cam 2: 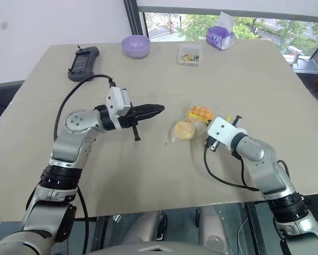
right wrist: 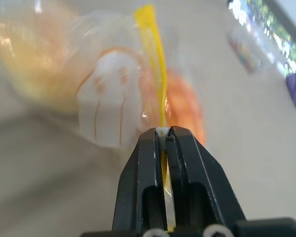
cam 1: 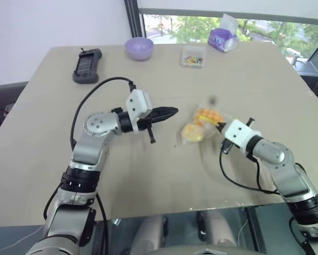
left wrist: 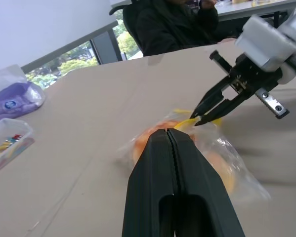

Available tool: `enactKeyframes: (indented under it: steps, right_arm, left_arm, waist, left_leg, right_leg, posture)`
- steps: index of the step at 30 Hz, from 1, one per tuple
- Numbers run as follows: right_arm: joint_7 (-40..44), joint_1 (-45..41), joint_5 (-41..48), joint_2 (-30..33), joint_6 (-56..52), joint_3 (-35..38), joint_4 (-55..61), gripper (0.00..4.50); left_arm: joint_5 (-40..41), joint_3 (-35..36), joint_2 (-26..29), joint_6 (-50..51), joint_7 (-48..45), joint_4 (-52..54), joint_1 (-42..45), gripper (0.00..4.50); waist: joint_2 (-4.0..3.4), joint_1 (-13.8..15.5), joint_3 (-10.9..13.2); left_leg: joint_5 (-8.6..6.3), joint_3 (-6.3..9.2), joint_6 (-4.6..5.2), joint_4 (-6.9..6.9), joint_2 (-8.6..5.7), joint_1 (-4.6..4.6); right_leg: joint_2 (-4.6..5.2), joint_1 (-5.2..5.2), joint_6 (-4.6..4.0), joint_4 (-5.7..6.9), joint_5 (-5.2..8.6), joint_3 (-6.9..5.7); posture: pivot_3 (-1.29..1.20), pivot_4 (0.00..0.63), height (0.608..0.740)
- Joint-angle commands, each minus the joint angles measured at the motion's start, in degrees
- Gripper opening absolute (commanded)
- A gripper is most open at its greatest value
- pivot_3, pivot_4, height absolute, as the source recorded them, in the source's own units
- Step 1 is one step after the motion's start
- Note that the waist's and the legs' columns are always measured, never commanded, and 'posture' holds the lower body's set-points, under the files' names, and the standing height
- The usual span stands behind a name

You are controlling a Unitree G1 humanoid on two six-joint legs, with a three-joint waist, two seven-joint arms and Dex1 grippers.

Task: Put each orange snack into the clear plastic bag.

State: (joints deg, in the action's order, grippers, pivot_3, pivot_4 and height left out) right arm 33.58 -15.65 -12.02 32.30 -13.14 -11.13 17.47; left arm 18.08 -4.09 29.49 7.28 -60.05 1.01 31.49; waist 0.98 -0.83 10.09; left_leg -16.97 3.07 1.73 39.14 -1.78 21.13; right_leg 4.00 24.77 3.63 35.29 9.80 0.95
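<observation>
Nearest the camera, both forearms reach out over the tan table [cam 1: 148, 175] from its near edge. On the right, the right gripper [cam 1: 220, 126] comes in from the near right with its forearm angled toward the far left and tipped slightly downward; its two black fingers [right wrist: 187, 163] are pressed together on the yellow strip [right wrist: 152, 59] along the mouth of the clear plastic bag [cam 1: 204, 126], which the right wrist view shows running down between them. That bag lies near the middle of the table, a little to the right, and both orange snacks sit inside it: the grid-topped bun [cam 1: 207, 115] at the far side and the plain orange ball [cam 1: 191, 132] just nearer and to the left, though the crinkled film blurs their outlines, so how they touch is hard to say. On the left, the left arm bends at the elbow and its wrist turns so that the left gripper [cam 1: 169, 112] points level toward the right, stopping just short of the bag without touching it; its fingers look pressed together with only a thin seam between them, holding nothing. Along the far edge stand a black handheld device [cam 1: 87, 66], a purple bowl [cam 1: 139, 48], a small clear box of coloured sweets [cam 1: 194, 56] and a purple tissue packet [cam 1: 223, 38].
</observation>
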Motion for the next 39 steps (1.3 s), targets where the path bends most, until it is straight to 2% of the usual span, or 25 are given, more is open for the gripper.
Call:
enactKeyframes:
  steps: [1,2,13,20,23,26,34,39]
  right_arm:
    - [2.59,-1.40,3.76,-0.60,-2.70,1.39,7.76,0.00]
    - [3.11,-1.81,4.33,-0.77,-3.84,1.29,8.84,0.00]
    - [5.09,-6.20,3.81,-1.12,-6.83,-1.83,10.25,0.00]
    - [4.55,-8.13,3.01,-2.26,-7.09,-3.55,9.56,0.00]
    - [4.32,-8.61,2.60,-2.65,-7.24,-4.03,9.48,0.00]
    - [4.10,-8.81,2.23,-2.99,-7.59,-4.44,9.64,0.00]
    - [3.45,-8.45,-0.05,-3.18,-8.26,-4.68,9.82,0.00]
    - [2.68,-7.25,-2.24,-2.22,-8.80,-4.34,9.38,0.00]
  left_arm:
    - [-0.26,-0.52,1.92,0.34,-2.20,0.59,4.45,1.69]
    - [-0.82,-1.21,2.42,0.41,-3.07,-0.23,6.12,2.12]
    - [-4.63,-6.78,4.24,-4.37,-13.69,-9.92,16.73,2.12]
    - [-8.14,-9.08,2.17,-8.97,-15.71,-17.31,20.23,2.12]
    - [-8.66,-9.13,0.48,-10.32,-15.51,-19.92,21.63,1.31]
    - [-9.01,-9.16,-0.13,-11.20,-16.13,-20.73,21.78,0.04]
    - [-8.15,-8.34,-0.06,-11.58,-16.61,-18.85,20.75,0.04]
    - [-6.77,-7.37,0.62,-12.58,-16.40,-13.79,17.64,0.04]
  waist:
    - [0.01,0.06,0.01]
    - [0.01,0.07,0.01]
    - [0.01,-0.08,0.01]
    - [0.01,0.02,0.01]
    - [0.01,0.14,0.01]
    - [0.01,0.01,0.01]
    - [0.01,0.01,0.01]
    - [0.01,-0.02,0.01]
  left_leg:
    - [0.00,0.02,0.00,0.00,0.00,0.00]
    - [0.00,0.05,0.00,0.01,0.00,0.01]
    - [0.00,-0.01,0.00,0.02,-0.01,0.02]
    - [0.00,-0.04,0.01,0.03,-0.02,0.06]
    - [0.00,-0.04,0.01,0.05,-0.03,0.11]
    - [-0.01,-0.04,0.02,0.07,-0.03,0.14]
    - [-0.01,-0.01,0.03,0.06,-0.03,0.18]
    - [-0.01,0.02,0.03,0.06,-0.02,0.19]
  right_leg:
    - [0.00,0.00,0.00,0.01,0.00,-0.01]
    - [-0.01,-0.01,0.00,0.01,0.00,-0.04]
    - [-0.03,0.01,0.00,0.01,0.01,-0.04]
    - [-0.03,0.01,0.00,0.00,0.01,-0.05]
    - [-0.02,0.02,0.00,-0.02,0.00,-0.08]
    - [-0.02,0.03,0.01,-0.03,0.00,-0.08]
    - [-0.02,0.10,0.01,-0.01,0.00,-0.07]
    - [-0.02,0.12,0.01,0.00,0.00,-0.06]
  posture:
    - [0.00,0.150,0.740]
    - [0.00,0.150,0.740]
    - [0.00,0.150,0.740]
    - [0.00,0.150,0.740]
    - [0.00,0.150,0.740]
    - [0.00,0.150,0.740]
    - [0.00,0.150,0.740]
    - [0.00,0.150,0.740]
